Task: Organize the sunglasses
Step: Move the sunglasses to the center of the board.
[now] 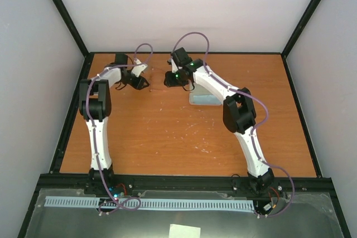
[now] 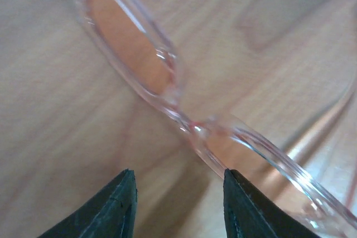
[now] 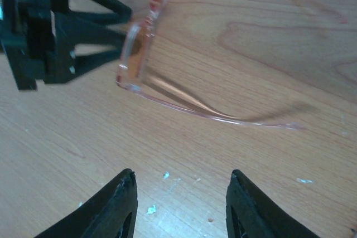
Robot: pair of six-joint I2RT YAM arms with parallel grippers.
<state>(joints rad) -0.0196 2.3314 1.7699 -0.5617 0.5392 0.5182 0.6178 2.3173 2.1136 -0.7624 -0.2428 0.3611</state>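
Where sunglasses (image 3: 134,54) sit, far table (image 1: 167,132) edge lies near.

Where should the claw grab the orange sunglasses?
Probably the thin unfolded arm of the sunglasses: it sticks out straight and bare, right ahead of the open right claw, which could come down over it and pinch across.

clear plastic box with something light blue in it on wooden table (image 1: 167,132)

The sunglasses (image 2: 128,43) — clear pinkish frame, orange lenses — are with arms unfolded, at the far side of the table (image 1: 167,132).
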